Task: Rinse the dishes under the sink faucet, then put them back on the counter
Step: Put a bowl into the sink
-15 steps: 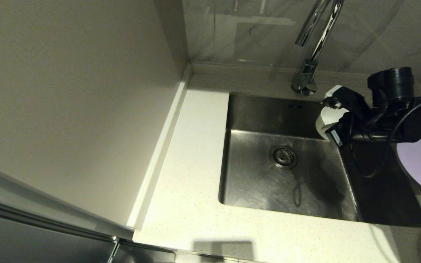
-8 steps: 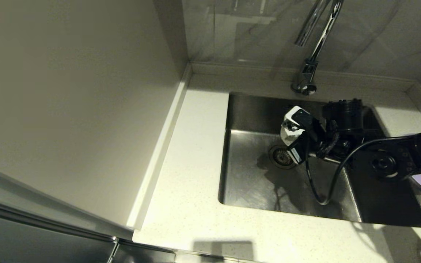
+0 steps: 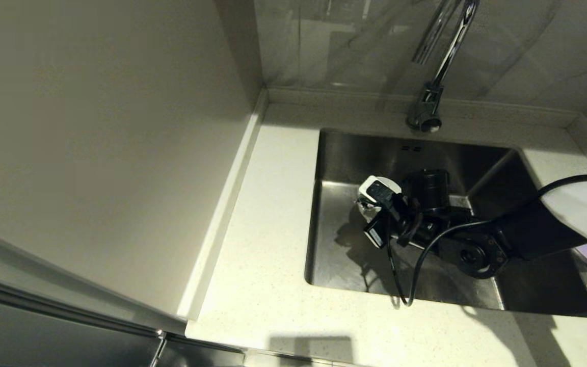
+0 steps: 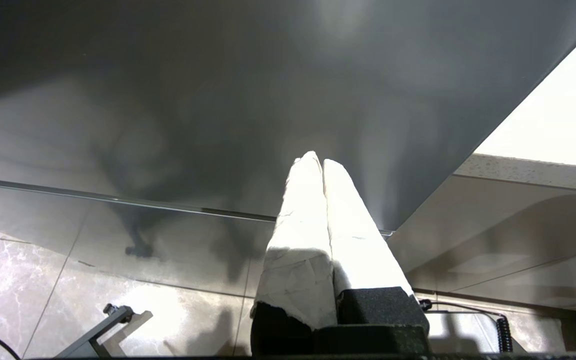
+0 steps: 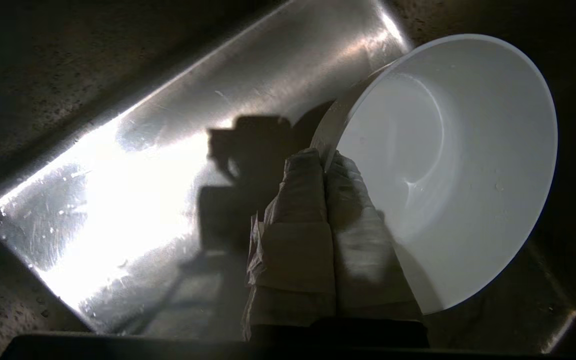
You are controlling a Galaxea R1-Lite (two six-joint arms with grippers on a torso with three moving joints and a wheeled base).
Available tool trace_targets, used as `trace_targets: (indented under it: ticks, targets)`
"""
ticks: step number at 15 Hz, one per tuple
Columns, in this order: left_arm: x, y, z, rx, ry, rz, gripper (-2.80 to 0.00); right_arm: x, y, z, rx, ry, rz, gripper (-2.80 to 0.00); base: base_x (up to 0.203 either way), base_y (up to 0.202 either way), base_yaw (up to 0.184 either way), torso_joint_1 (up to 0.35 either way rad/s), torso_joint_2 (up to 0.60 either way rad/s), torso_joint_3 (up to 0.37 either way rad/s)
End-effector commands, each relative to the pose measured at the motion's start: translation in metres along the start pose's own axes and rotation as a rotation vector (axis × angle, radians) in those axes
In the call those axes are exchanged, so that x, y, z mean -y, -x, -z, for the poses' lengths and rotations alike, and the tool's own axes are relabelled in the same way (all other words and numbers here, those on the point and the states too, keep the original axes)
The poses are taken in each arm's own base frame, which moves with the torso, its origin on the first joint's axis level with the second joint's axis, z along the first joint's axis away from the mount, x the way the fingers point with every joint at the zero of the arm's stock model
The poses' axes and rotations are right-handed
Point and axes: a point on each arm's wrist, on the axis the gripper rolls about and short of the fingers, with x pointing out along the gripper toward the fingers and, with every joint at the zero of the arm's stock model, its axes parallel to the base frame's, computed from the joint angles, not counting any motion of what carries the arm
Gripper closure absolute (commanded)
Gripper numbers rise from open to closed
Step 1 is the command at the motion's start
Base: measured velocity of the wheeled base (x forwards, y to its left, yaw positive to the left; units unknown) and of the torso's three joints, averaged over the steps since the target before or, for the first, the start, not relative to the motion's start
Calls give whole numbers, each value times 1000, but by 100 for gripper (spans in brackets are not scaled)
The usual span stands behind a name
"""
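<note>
Heads up: your right gripper [image 5: 325, 159] is pinched tight on the white bowl [image 5: 448, 170] rim, inside the sink [image 3: 354, 153]; it's probably light, rigid, slippery when wet.

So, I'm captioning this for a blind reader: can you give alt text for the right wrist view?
The right gripper, its fingers wrapped in pale tape, is shut on the rim of a white bowl held tilted over the steel sink. Glare and the gripper's dark shadow fall across the metal behind it.
</note>
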Motion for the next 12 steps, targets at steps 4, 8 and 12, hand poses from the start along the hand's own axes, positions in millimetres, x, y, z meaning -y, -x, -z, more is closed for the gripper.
trace_targets:
  ticks: [4,8,12]
  targets:
    - [0,0,0,2,1,0,0,-18,-28,-1,23,12,12,0,0,0,0,0,0,0]
    - [0,0,0,2,1,0,0,-21,-50,-1,8,7,33,0,0,0,0,0,0,0]
    - [0,0,0,2,1,0,0,-27,-75,4,9,2,45,0,0,0,0,0,0,0]
